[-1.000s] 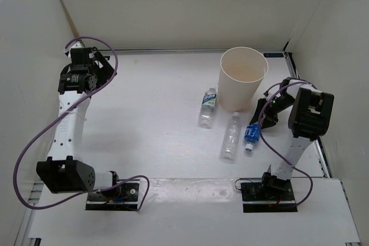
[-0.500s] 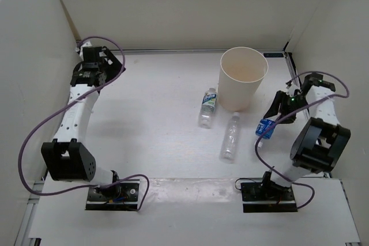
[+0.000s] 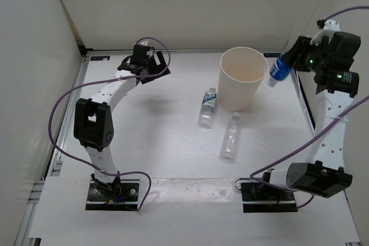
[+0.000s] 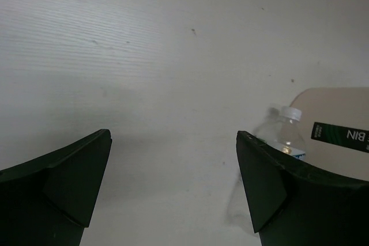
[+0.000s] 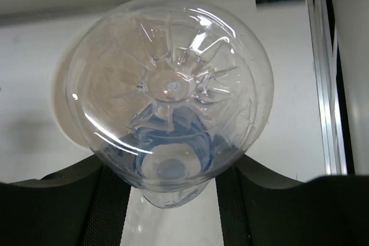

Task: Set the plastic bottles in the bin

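Observation:
The cream-white bin [image 3: 244,87] stands upright at the back middle. My right gripper [image 3: 292,60] is shut on the short blue-label bottle [image 3: 280,69] and holds it in the air just right of the bin's rim. In the right wrist view the bottle's clear base [image 5: 170,84] fills the frame, with the bin [image 5: 62,113] behind it. The bottle with the white-green label [image 3: 207,106] and the plain clear bottle [image 3: 230,136] lie on the table in front of the bin. My left gripper [image 3: 151,71] is open and empty at the back left.
White walls enclose the table on the left, back and right. A metal rail [image 3: 301,93] runs along the right edge. In the left wrist view the labelled bottle [image 4: 283,135] and the bin [image 4: 340,125] lie ahead to the right of my open fingers [image 4: 72,180].
My right gripper has lifted the blue-label bottle off the table and carried it up and back to beside the bin's rim. My left gripper has swung right from the back left corner.

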`<control>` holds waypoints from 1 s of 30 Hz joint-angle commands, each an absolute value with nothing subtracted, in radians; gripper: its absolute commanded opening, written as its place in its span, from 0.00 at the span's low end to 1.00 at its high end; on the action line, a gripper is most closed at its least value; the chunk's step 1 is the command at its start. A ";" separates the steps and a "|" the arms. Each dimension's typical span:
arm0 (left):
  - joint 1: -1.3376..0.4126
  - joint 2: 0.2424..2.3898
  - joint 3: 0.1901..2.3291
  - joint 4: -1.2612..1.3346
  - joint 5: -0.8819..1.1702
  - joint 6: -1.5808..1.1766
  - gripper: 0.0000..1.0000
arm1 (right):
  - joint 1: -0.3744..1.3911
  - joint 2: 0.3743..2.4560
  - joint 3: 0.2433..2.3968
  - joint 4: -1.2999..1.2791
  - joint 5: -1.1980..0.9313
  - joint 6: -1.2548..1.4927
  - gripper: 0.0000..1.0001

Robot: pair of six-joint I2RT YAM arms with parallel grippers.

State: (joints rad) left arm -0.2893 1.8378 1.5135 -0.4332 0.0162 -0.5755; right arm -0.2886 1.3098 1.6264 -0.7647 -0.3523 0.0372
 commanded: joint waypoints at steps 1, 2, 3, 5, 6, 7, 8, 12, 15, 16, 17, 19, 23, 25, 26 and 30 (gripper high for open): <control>-0.333 1.839 1.591 -0.411 0.113 -0.552 1.00 | -0.207 1.330 1.706 -0.519 -0.337 0.095 0.12; -0.337 1.844 1.594 -0.410 0.115 -0.552 1.00 | -0.189 1.341 1.745 -0.496 -0.337 0.083 0.12; -0.345 1.847 1.594 -0.407 0.127 -0.561 1.00 | -0.143 1.356 1.756 -0.488 -0.333 0.072 0.14; -0.350 1.842 1.588 -0.403 0.136 -0.566 1.00 | -0.114 1.384 1.761 -0.437 -0.318 0.054 0.17; -0.351 1.839 1.585 -0.403 0.140 -0.568 1.00 | -0.079 1.397 1.758 -0.401 -0.307 0.054 0.17; -0.354 1.838 1.579 -0.403 0.149 -0.566 1.00 | -0.071 1.408 1.755 -0.382 -0.311 0.051 0.19; -0.354 1.835 1.575 -0.405 0.149 -0.571 1.00 | -0.061 1.422 1.758 -0.358 -0.313 0.051 0.19; -0.354 1.815 1.560 -0.417 0.152 -0.561 1.00 | -0.009 1.514 1.772 -0.348 -0.331 0.047 0.25; -0.354 1.818 1.566 -0.431 0.216 -0.555 1.00 | -0.003 1.548 1.746 -0.345 -0.345 0.060 0.32; -0.354 1.827 1.572 -0.443 0.233 -0.548 1.00 | -0.002 1.560 1.732 -0.342 -0.353 0.063 0.33; -0.357 1.830 1.589 -0.477 0.259 -0.546 1.00 | -0.003 1.560 1.727 -0.345 -0.356 0.069 0.40; -0.368 1.842 1.594 -0.495 0.270 -0.540 1.00 | -0.002 1.568 1.712 -0.357 -0.364 0.086 0.51; -0.386 1.848 1.575 -0.492 0.308 -0.557 1.00 | -0.002 1.568 1.701 -0.374 -0.368 0.103 0.66; -0.394 1.853 1.571 -0.480 0.322 -0.557 1.00 | -0.002 1.563 1.710 -0.376 -0.364 0.112 0.78; -0.406 1.858 1.572 -0.474 0.327 -0.549 1.00 | -0.003 1.562 1.712 -0.382 -0.335 0.117 0.83; -0.437 1.901 1.638 -0.501 0.330 -0.519 1.00 | -0.003 1.539 1.736 -0.385 -0.296 0.133 0.90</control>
